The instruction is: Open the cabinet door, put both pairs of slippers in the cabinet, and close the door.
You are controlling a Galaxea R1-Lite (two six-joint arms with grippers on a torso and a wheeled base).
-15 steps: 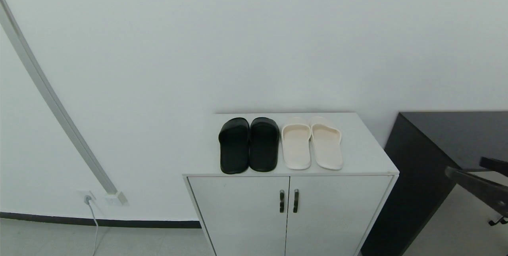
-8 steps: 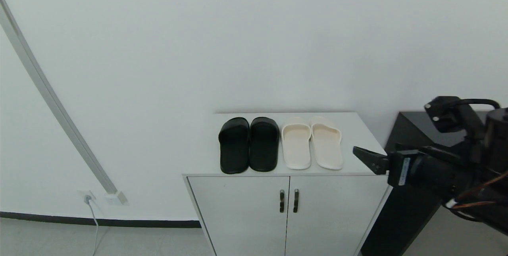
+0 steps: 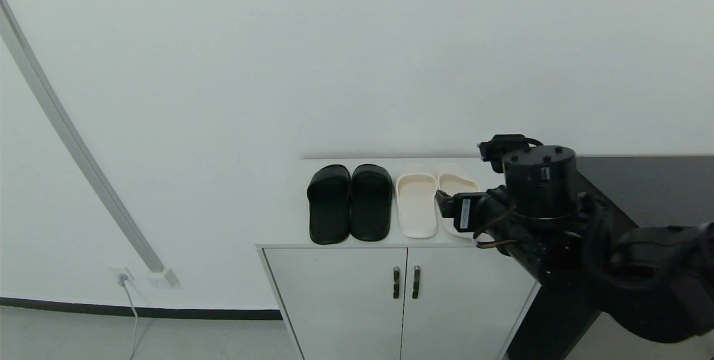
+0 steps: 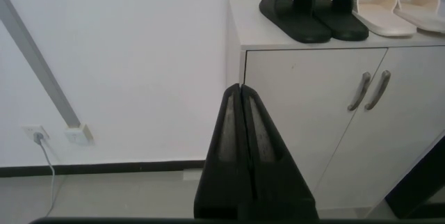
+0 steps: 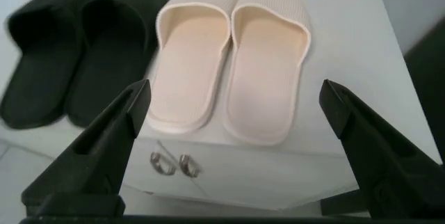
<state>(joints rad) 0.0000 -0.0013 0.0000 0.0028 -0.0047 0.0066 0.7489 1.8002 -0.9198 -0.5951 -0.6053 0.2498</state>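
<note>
While both doors of the cabinet (image 3: 334, 304) stand shut, handles (image 3: 405, 282) side by side, we find the black slippers (image 3: 350, 204) and the cream slippers (image 3: 417, 204) on its top, the black pair just beside the cream pair at its 9 o'clock. We record the right gripper (image 5: 234, 90) above the cream pair's 3 o'clock side, jaws spread wide and holding nothing. We note the left gripper (image 4: 240, 92) well apart from the cabinet, a little higher than its top, fingers pressed together on nothing.
</note>
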